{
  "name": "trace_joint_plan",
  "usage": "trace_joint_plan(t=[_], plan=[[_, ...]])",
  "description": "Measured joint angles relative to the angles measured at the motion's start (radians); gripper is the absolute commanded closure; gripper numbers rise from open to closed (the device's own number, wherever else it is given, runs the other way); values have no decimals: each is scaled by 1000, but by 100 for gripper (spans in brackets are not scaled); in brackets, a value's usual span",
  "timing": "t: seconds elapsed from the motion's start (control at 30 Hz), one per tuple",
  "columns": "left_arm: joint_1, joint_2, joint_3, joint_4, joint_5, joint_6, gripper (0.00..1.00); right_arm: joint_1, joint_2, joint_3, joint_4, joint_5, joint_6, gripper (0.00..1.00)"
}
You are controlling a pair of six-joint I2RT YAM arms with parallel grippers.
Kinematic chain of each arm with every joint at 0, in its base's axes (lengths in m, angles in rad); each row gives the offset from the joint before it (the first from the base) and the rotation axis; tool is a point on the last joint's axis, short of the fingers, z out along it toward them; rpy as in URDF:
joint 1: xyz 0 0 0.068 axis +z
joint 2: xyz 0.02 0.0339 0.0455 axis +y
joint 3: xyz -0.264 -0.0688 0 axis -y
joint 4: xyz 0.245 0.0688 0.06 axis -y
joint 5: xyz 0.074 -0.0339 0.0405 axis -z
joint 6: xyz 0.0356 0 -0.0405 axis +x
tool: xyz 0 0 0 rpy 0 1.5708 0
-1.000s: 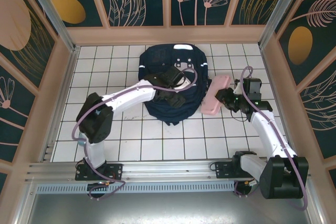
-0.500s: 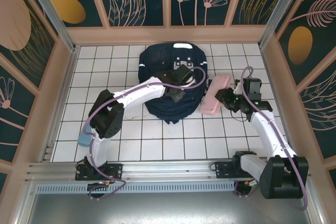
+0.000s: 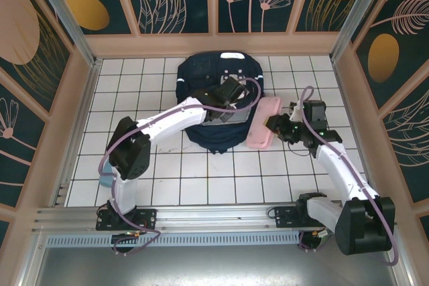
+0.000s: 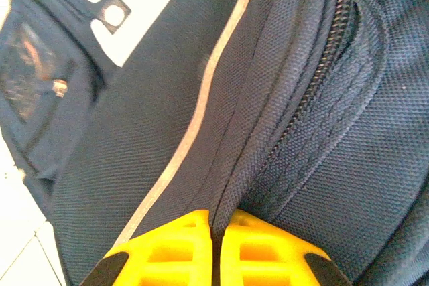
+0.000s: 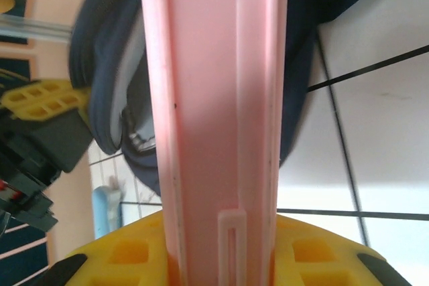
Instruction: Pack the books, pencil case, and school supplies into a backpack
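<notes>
Left jaws tight on backpack (image 4: pixel 127 145)

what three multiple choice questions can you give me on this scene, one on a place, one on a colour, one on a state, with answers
1. Where is the pencil case relative to the backpack?
A) at its right side
B) at its left side
C) on the near rail

2. What colour is the pencil case?
A) green
B) pink
C) black

3. What state is the left gripper in?
A) wide open over bare tiles
B) shut on a book
C) shut on backpack fabric

Answers:
1 A: the top view shows the case, held by the right gripper, along the backpack's right edge.
2 B: it is pale pink in the top and right wrist views.
3 C: the left wrist view shows the jaws pinched together on a fold beside the zipper.
</notes>
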Motion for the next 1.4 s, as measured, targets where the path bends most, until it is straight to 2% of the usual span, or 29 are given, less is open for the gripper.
trace_joint_plan(t=[0.17, 0.47, 0.57, 0.73, 0.83, 0.97, 1.1, 1.4], plan=[[14, -69, -47, 85, -29, 3, 100, 86, 64, -41, 118, -44, 74, 80], [15, -77, -61, 125, -43, 8, 100, 217, 250, -47, 394, -58, 281, 81], [15, -77, -61, 135, -43, 8, 100, 257, 350, 3, 463, -42, 360, 81], [15, -79, -61, 137, -43, 7, 100, 310, 557, 185, 537, 7, 440, 81], [15, -85, -66, 143, -42, 6, 100, 319, 645, 267, 573, 62, 477, 81], [15, -106, -88, 157, -24, -3, 100, 328, 708, 276, 675, 151, 551, 81], [16, -121, -103, 167, -12, -17, 100, 367, 752, 276, 794, 285, 632, 80], [22, -137, -122, 175, 21, -46, 100, 435, 868, 301, 1002, 573, 710, 75]])
